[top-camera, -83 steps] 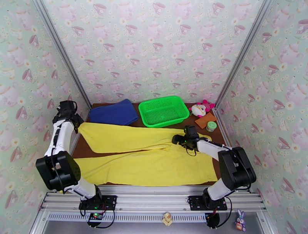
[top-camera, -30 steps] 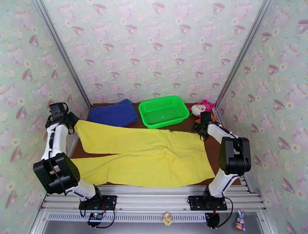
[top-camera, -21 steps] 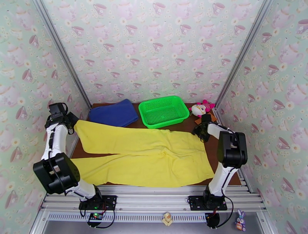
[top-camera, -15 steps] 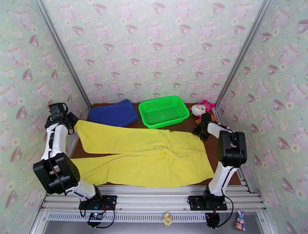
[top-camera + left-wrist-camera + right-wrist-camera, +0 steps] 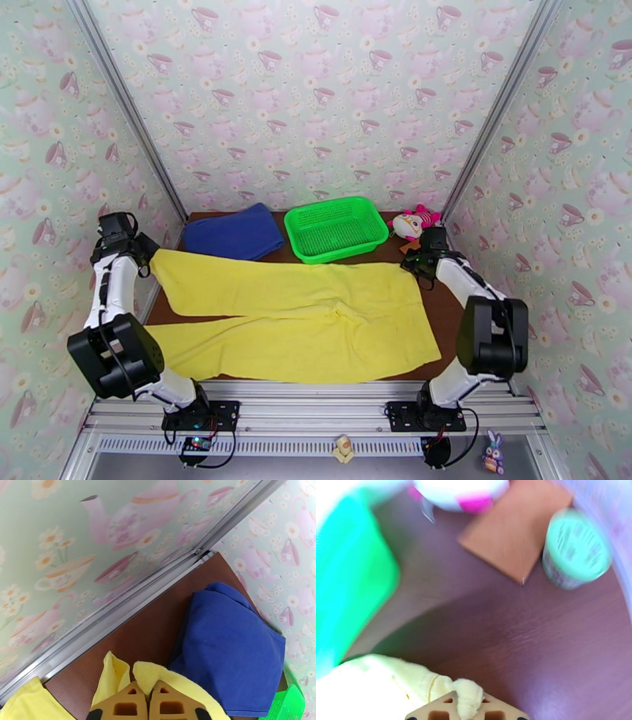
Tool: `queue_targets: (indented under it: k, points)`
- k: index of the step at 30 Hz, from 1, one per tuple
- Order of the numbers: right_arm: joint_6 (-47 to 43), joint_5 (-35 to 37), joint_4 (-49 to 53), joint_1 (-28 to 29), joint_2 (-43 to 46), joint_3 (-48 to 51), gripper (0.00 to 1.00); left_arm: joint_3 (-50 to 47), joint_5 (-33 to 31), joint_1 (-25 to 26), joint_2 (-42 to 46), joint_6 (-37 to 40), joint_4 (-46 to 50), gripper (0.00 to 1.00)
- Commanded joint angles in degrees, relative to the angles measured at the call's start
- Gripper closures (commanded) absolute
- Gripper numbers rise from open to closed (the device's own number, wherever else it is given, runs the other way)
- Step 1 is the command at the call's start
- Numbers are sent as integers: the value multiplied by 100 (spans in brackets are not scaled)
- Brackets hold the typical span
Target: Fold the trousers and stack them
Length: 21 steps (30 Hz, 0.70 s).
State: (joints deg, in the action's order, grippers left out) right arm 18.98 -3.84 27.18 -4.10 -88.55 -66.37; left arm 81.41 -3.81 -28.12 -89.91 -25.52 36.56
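Note:
The yellow trousers (image 5: 300, 316) lie spread across the brown table (image 5: 452, 304), legs running left and waist to the right. My left gripper (image 5: 148, 254) is shut on the end of the far leg at the left wall. In the left wrist view, yellow cloth (image 5: 158, 677) bunches between the closed left gripper (image 5: 149, 701). My right gripper (image 5: 411, 264) is at the far right corner of the waist. The right wrist view shows the right gripper (image 5: 468, 712) shut on a bunched fold of yellow cloth (image 5: 468, 693).
A folded dark blue cloth (image 5: 233, 233) lies at the back left and a green basket (image 5: 340, 253) at the back middle. A plush toy (image 5: 412, 223), a brown square card (image 5: 517, 531) and a small green-lidded cup (image 5: 574, 549) sit at the back right corner.
The right gripper has closed on the waist corner and drawn it slightly right and back, its elbow swinging out to the right. The left gripper has held its grip nearly in place.

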Motion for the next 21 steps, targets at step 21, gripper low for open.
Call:
queue_targets:
  k: [21]
  points:
    - [256, 1043, -1967, -974, 1412, 280, 100, -127, 144, -479, 114, -239, -140, 96]
